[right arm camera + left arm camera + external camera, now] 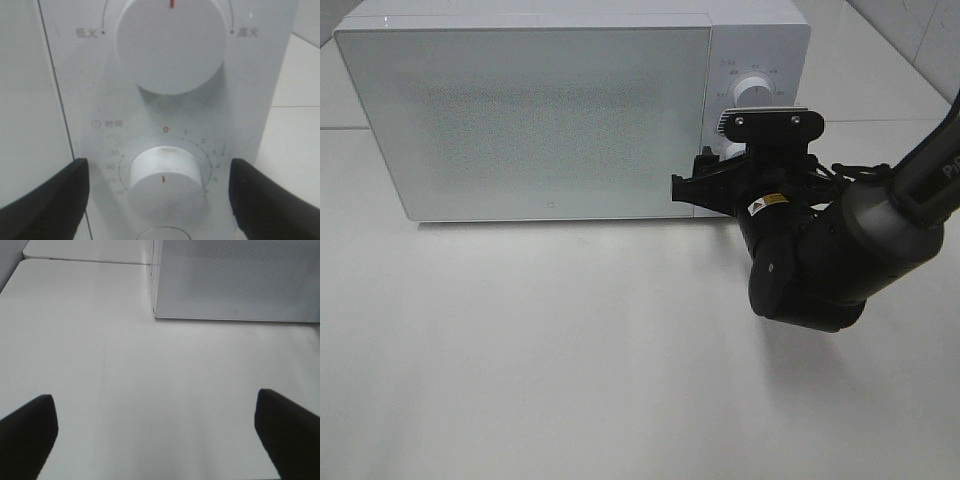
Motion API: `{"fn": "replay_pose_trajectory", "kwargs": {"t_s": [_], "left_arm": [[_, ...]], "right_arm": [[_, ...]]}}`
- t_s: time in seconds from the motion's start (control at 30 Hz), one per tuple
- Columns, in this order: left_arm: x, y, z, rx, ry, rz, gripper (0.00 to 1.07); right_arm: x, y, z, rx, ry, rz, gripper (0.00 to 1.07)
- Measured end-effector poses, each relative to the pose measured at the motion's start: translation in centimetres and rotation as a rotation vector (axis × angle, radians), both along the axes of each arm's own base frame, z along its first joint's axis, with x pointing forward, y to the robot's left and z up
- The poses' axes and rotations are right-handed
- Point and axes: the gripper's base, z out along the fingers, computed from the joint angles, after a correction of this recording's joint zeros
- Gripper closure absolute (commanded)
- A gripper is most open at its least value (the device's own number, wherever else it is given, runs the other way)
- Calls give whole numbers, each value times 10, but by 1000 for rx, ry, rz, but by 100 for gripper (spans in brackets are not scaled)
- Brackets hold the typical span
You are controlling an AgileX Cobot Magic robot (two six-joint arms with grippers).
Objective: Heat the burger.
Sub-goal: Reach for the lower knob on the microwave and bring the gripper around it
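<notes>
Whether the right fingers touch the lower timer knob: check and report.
Apart. The right wrist view shows the right fingers flanking the timer knob, with bare white panel visible between each finger and the knob.

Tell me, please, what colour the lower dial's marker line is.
Red, on the lower dial, right wrist view.

Microwave (pixel 520 120) at table (pixel 570 380) rear; right gripper (pixel 692 188) before its lower dial (pixel 165 182).

Bright, diffuse light; faint shadow beneath the microwave (pixel 520 110), wrist views soft.
</notes>
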Motion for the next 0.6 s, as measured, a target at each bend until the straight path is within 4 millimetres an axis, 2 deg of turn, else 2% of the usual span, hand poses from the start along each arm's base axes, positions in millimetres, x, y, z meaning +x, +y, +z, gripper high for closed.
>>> {"fn": "replay_pose_trajectory", "kwargs": {"t_s": [0.6], "left_arm": [[0, 0, 0, 0, 0, 0, 6]], "right_arm": [[5, -4, 1, 11, -3, -9, 31]]}}
